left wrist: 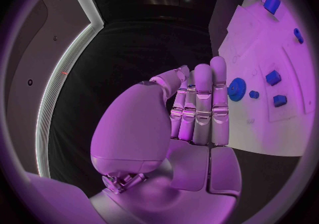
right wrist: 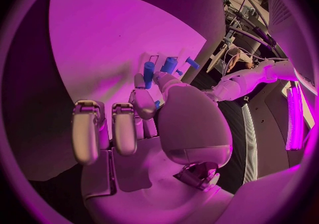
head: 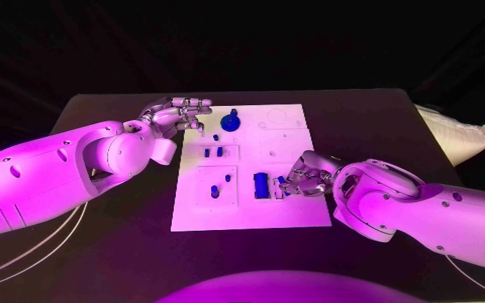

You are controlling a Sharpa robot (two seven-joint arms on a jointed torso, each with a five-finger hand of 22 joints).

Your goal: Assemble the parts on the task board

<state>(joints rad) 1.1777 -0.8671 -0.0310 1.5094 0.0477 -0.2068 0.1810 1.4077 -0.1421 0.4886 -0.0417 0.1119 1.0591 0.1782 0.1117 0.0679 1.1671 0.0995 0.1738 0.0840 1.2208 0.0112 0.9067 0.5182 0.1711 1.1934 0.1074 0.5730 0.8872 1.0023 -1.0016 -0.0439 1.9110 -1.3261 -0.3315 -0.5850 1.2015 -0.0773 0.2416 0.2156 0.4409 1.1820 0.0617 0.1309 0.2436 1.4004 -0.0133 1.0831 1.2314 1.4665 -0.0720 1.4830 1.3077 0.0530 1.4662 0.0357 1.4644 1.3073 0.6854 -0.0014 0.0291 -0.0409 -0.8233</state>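
Look at the task board (head: 288, 215) first: it lies flat in the middle of the black surface (head: 121, 240), with its recesses facing up so the parts can be dropped or pressed in from above. The blue gear (head: 231, 120) sits toward 12 o'clock on the board, two small blue blocks (head: 212, 152) lie in a framed recess at about 10 o'clock from the board's centre, and two more small blue pieces lie at about 8 o'clock.

Your right robot hand (head: 306, 177) is held above the board at about 4 o'clock, its fingers curled down beside the tall blue block (head: 261, 185). In the right wrist view a blue cylinder (right wrist: 149, 74) stands just past the fingertips (right wrist: 140, 81), and something blue shows tucked under the fingers, so it is probably pinching a part; you cannot tell for sure whether it truly holds one.

Your left robot hand (head: 180, 115) hovers off the board's far-left corner, around 11 o'clock, near the gear but apart from it. The left wrist view shows its fingers (left wrist: 202, 107) straight, pressed side by side, with nothing between them and the palm: it is empty. That pose reads as waiting, kept off the board so the right hand has room to work.

Judge the task as mid-way, with several parts still loose.
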